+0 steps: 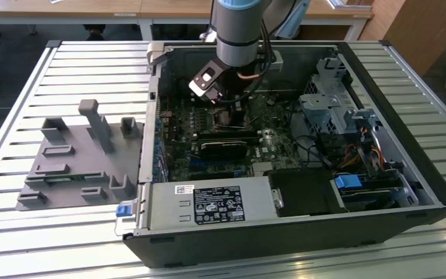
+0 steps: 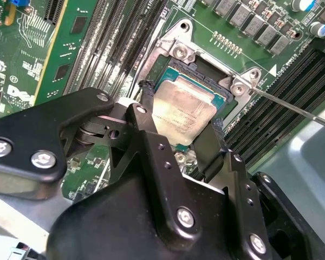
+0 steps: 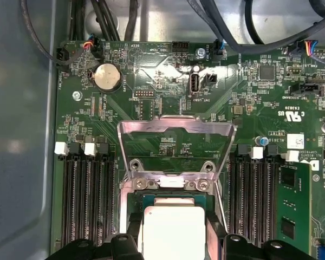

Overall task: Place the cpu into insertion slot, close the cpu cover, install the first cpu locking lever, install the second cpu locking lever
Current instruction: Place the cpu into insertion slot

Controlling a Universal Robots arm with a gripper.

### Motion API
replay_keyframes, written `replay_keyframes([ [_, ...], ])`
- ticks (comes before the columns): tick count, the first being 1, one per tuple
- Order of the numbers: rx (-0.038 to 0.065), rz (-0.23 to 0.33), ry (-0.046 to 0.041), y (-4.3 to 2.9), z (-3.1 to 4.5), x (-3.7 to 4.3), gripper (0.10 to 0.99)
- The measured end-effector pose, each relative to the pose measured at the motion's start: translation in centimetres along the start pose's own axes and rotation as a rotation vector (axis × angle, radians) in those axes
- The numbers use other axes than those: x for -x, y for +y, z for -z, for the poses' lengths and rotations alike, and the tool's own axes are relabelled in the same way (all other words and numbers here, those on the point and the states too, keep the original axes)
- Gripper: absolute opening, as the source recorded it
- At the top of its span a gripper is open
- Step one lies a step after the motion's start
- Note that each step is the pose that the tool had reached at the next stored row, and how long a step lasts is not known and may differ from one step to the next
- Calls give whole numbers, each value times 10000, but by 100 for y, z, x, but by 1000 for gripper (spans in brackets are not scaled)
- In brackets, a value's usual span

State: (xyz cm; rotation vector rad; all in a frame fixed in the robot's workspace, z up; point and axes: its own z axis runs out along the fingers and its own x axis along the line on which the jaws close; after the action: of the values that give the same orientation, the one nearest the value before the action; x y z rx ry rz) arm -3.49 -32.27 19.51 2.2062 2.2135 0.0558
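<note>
Gripping: your claw (image 2: 181,110) clamps the cpu (image 2: 185,102) at the slot (image 2: 201,69).
Risk: release it tilted and you could jam it.

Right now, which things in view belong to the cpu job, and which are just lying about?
Job in hand:
gripper, shut on the cpu
insertion slot, under the cpu
cpu cover, standing open
locking lever

Lying about:
grey holder
power supply
coin battery
</note>
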Motion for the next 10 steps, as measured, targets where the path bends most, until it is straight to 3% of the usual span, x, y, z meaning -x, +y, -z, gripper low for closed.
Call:
replay_keyframes([
  [10,1,0,0,-14,-11,-1,541],
])
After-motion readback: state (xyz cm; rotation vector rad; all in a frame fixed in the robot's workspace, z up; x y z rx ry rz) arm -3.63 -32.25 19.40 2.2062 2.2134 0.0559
